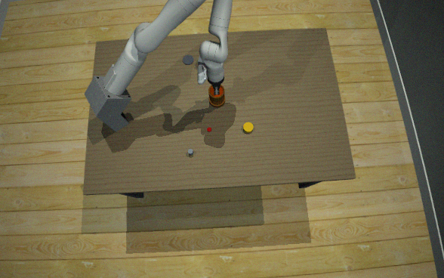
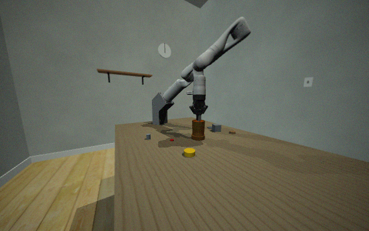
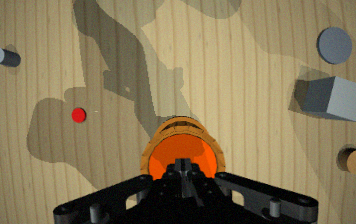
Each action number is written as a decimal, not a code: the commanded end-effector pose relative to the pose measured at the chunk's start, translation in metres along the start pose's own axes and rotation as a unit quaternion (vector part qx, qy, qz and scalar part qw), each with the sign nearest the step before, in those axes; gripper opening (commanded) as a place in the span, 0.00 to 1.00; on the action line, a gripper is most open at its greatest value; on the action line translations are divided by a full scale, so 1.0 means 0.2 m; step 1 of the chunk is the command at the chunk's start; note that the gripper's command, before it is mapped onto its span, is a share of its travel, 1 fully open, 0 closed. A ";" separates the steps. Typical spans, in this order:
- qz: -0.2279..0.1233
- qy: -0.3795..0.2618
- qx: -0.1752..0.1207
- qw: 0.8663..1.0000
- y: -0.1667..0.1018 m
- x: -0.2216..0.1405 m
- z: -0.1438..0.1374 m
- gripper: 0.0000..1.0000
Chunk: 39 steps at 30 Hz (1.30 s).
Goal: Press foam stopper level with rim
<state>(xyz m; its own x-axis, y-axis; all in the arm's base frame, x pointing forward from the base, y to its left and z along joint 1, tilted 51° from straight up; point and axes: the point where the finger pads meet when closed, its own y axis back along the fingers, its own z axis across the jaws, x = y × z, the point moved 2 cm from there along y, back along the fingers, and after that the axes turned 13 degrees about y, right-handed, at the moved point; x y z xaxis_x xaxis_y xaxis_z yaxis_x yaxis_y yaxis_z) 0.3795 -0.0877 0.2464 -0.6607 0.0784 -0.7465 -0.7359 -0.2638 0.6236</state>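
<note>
An orange-brown jar (image 1: 217, 97) stands upright near the middle of the table, also in the side view (image 2: 197, 130) and the wrist view (image 3: 182, 155). My gripper (image 2: 198, 118) is shut, empty, and points straight down into the jar's mouth. Its closed fingertips (image 3: 184, 167) press on the orange foam stopper (image 3: 176, 156), which sits inside the jar below the rim. In the side view no stopper shows above the rim.
A yellow disc (image 1: 248, 127), a small red dot (image 1: 209, 129) and a small grey cylinder (image 1: 190, 152) lie in front of the jar. A grey disc (image 1: 187, 60), a grey cube (image 3: 326, 96) and a small brown piece (image 2: 232, 132) lie behind it.
</note>
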 end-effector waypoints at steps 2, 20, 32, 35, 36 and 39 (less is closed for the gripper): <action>0.001 0.000 -0.001 1.000 -0.01 0.00 0.00 0.00; 0.001 0.000 -0.001 1.000 -0.04 0.00 0.00 0.00; 0.001 0.000 -0.001 1.000 -0.04 0.00 0.00 0.00; 0.001 0.000 -0.001 1.000 -0.04 0.00 0.00 0.00; 0.001 0.000 -0.001 1.000 -0.04 0.00 0.00 0.00; 0.001 0.000 -0.001 1.000 -0.04 0.00 0.00 0.00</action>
<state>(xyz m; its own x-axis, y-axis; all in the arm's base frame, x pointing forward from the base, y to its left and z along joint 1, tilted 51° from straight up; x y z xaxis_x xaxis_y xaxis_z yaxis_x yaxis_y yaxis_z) 0.3854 -0.0856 0.2411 -0.6618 0.0786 -0.7455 -0.7349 -0.2647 0.6244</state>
